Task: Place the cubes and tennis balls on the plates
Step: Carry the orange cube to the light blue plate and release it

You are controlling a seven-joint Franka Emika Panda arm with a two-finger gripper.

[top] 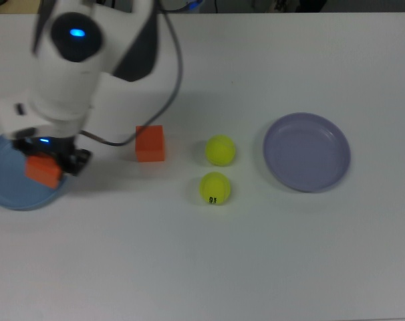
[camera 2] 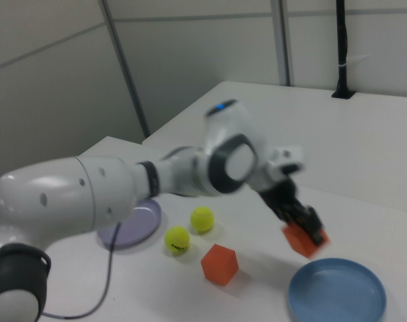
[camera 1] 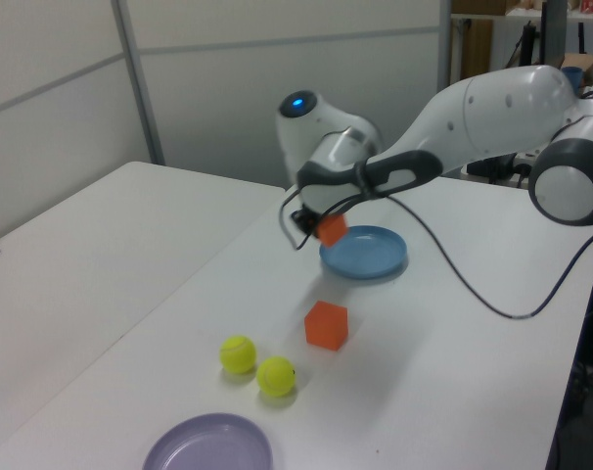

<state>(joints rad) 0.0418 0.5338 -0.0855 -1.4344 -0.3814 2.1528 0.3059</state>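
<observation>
One orange cube is held clamped in the tool just above the blue plate at the top view's left edge, so only a short descent is judged needed.

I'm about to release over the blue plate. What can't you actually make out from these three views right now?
- Tool tips: top view, covered by the arm's own body; right view, blurred.
- Held cube: its gap above the blue plate is unclear in every view.
- Blue plate: top view, left rim cut off by the edge, part under the arm.
- Marked ball: print too small.
</observation>
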